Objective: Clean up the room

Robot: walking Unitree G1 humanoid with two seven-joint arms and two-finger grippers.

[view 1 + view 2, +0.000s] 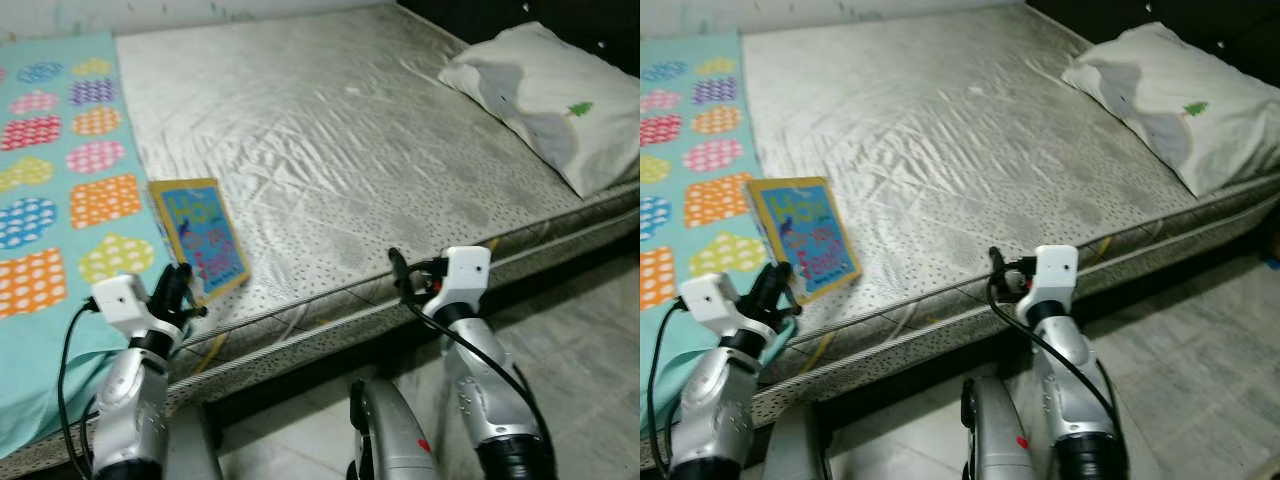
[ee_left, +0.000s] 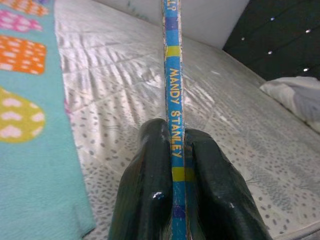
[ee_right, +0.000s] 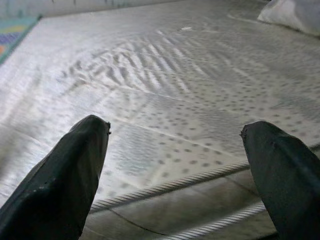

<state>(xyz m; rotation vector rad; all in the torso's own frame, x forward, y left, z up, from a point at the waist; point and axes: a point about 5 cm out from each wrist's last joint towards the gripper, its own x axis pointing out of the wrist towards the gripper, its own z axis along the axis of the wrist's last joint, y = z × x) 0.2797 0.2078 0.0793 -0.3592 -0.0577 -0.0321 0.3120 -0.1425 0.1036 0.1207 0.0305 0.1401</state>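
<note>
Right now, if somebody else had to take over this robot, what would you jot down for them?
Left gripper: shut on the edge of a blue picture book, at the near edge of the bed. The book is lifted.
Right gripper: open, holding nothing, pointed at the bare mattress near its front edge.
Also on the bed: a turquoise spotted blanket on the robot's left, a pillow at the far right.
Done: book grasped.
Left: put the book away; probably tidy the blanket and pillow.
</note>
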